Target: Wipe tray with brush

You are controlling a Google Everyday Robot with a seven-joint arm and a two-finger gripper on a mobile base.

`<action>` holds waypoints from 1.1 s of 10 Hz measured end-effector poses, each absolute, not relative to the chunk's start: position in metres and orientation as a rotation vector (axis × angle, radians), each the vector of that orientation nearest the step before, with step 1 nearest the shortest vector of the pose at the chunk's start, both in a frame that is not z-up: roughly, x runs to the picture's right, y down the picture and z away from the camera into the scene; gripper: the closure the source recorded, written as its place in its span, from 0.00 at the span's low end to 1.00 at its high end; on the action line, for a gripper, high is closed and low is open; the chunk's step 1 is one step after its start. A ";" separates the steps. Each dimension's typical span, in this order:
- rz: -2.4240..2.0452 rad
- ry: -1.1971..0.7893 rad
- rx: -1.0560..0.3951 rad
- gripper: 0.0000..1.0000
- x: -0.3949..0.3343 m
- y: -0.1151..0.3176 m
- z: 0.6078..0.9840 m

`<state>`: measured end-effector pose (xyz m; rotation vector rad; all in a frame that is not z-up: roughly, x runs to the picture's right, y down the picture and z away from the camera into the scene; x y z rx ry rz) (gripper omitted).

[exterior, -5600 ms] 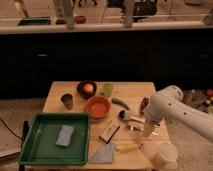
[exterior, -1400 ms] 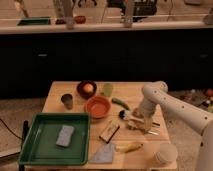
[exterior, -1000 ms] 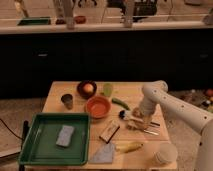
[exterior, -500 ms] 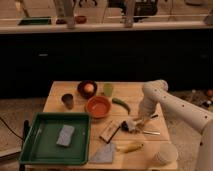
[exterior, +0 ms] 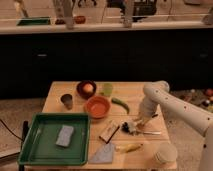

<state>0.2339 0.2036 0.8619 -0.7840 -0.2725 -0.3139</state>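
The green tray (exterior: 35, 150) lies at the table's front left with a grey sponge (exterior: 65, 135) inside it. The brush (exterior: 127, 128) lies right of centre on the table, its dark bristle head pointing left and its pale handle running right under my gripper. My gripper (exterior: 139, 122) is down at the table, right over the handle end of the brush. The white arm (exterior: 165, 100) reaches in from the right. The tray is well to the left of the gripper.
An orange bowl (exterior: 97, 106), a dark bowl holding a round fruit (exterior: 86, 89), a dark cup (exterior: 66, 101), a green cup (exterior: 107, 89) and a green pepper (exterior: 120, 104) stand behind. A wooden block (exterior: 109, 131), grey cloth (exterior: 103, 154), yellow-handled tool (exterior: 129, 147), fork (exterior: 151, 132) and white cup (exterior: 165, 153) are near.
My gripper has come in from the right and lowered onto the brush handle. The brush head has shifted toward the table's front edge.
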 end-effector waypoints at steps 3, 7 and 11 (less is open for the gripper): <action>-0.301 -0.264 -0.720 1.00 0.225 0.191 0.839; -0.280 -0.227 -0.632 1.00 0.211 0.173 0.806; -0.266 -0.188 -0.544 1.00 0.195 0.161 0.765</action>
